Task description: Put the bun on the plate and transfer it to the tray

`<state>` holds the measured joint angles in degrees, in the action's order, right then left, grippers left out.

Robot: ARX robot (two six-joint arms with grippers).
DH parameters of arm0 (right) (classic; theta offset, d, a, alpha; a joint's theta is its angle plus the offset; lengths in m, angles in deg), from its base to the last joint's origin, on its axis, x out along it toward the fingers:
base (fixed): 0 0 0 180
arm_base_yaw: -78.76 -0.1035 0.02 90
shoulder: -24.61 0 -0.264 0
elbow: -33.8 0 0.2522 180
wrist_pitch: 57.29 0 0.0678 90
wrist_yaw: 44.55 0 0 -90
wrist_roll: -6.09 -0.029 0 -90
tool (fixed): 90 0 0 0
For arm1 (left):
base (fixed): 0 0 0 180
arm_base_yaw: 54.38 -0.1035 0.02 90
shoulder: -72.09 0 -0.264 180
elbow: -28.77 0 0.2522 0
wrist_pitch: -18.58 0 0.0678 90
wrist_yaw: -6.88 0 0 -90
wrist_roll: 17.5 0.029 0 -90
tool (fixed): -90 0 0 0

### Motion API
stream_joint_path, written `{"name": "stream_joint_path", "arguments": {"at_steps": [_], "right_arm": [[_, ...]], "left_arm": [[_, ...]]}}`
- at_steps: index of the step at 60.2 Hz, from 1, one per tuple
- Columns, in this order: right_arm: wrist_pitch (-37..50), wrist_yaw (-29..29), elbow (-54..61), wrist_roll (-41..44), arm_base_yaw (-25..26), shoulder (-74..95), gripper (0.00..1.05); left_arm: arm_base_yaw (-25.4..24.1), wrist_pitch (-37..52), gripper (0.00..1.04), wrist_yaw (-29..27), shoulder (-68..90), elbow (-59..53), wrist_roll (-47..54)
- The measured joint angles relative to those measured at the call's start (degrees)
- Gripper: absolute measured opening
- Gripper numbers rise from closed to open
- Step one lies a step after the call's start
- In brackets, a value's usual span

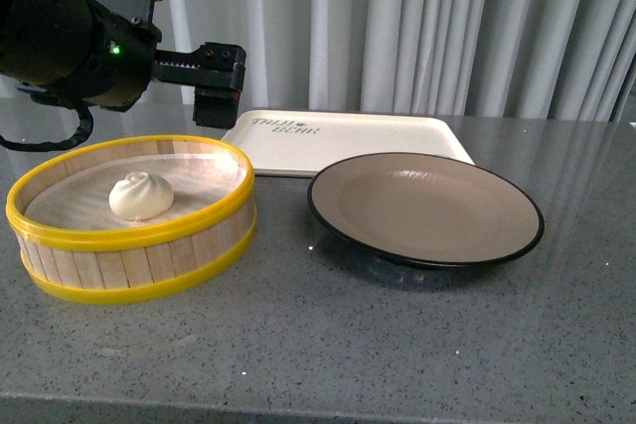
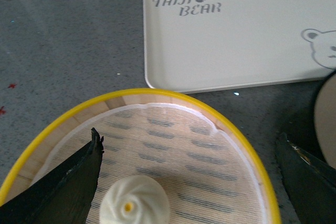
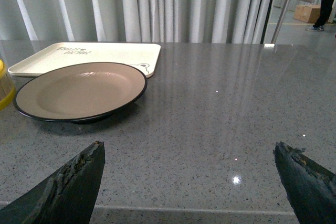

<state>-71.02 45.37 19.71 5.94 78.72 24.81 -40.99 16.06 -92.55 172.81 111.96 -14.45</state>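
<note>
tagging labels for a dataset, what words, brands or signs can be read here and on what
"TAIJI BEAR": dark lettering near a corner of the tray, clear in the left wrist view.
Front and right wrist views: same lettering, too small to read.
Bear face drawing on the tray: no words.
No text on the plate, bun or steamer basket.

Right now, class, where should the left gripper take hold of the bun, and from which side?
Grip the bun across its round lower sides, coming straight down from above: the basket wall rings it and blocks any sideways approach. The left gripper hangs open above the basket.
</note>
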Motion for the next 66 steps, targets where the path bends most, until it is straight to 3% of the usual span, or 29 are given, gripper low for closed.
{"name": "stream_joint_path", "arguments": {"at_steps": [25, 66], "right_arm": [[0.0, 0.0, 0.0, 0.0, 0.0, 0.0, 0.96], [0.0, 0.02, 0.0, 0.0, 0.0, 0.0, 0.96]], "left_arm": [[-3.48, -8.59, 0.98, -1.9, 0.92, 2.38, 1.73], [-2.29, -16.2, 0.98, -2.97, 3.02, 3.69, 1.77]]}}
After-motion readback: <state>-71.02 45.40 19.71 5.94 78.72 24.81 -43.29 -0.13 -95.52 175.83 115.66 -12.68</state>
